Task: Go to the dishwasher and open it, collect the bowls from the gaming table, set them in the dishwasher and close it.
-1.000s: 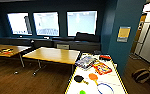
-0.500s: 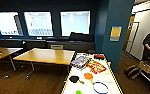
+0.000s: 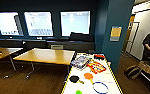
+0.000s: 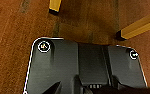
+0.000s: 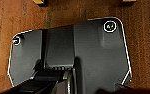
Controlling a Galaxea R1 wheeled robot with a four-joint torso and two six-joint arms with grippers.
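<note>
Wood floor (image 4: 13, 37), claws' opening indiscernible, bowls (image 3: 88, 75) on table

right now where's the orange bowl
In the head view, the orange bowl sits on the white table ahead, between the dark bowl and the blue ring.

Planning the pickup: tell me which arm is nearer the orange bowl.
Right, probably. The orange bowl sits on the white table ahead, slightly right of the head view's middle, so on the right arm's side. Both wrist views look down at wooden floor, away from it.
</note>
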